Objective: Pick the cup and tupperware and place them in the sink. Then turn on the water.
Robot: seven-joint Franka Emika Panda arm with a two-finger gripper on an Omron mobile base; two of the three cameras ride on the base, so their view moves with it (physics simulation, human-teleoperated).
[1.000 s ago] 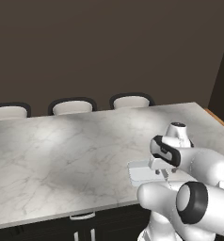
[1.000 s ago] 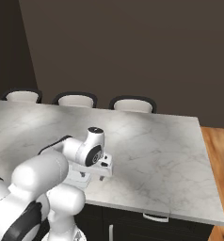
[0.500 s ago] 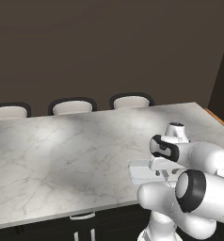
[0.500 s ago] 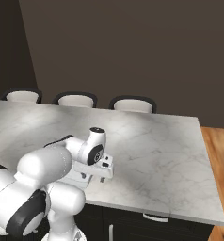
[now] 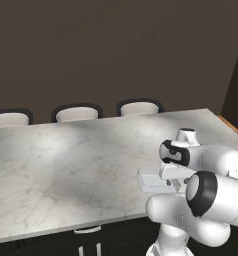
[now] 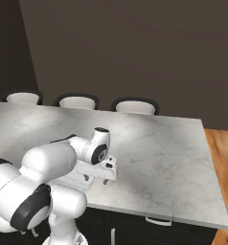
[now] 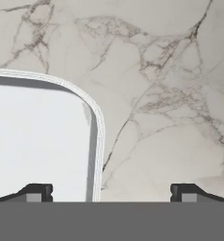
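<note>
The tupperware [image 7: 38, 141], a shallow pale container with a rounded rim, lies on the marble counter [image 7: 170, 94] near its front edge. It also peeks out beside my hand as the tupperware [image 5: 150, 180] and under it as the tupperware [image 6: 76, 173]. My gripper [image 7: 111, 194] is open and points down at it. One fingertip hangs over the inside of the container and the other over bare marble, so the jaws straddle one side wall. In the right base view the gripper [image 6: 97, 179] sits low over the counter. The cup, the sink and the water are out of view.
The marble counter [image 5: 66, 165] stretches wide to the left and back. Three dark chairs with pale seats [image 5: 139, 107] stand along its far side. The counter's right end [image 6: 209, 172] borders a wooden floor [image 6: 224, 158]. Drawer handles [image 6: 159, 221] show below the front edge.
The arm's elbow and upper links have swung forward. The hand stays low over the tupperware and the jaws remain open.
</note>
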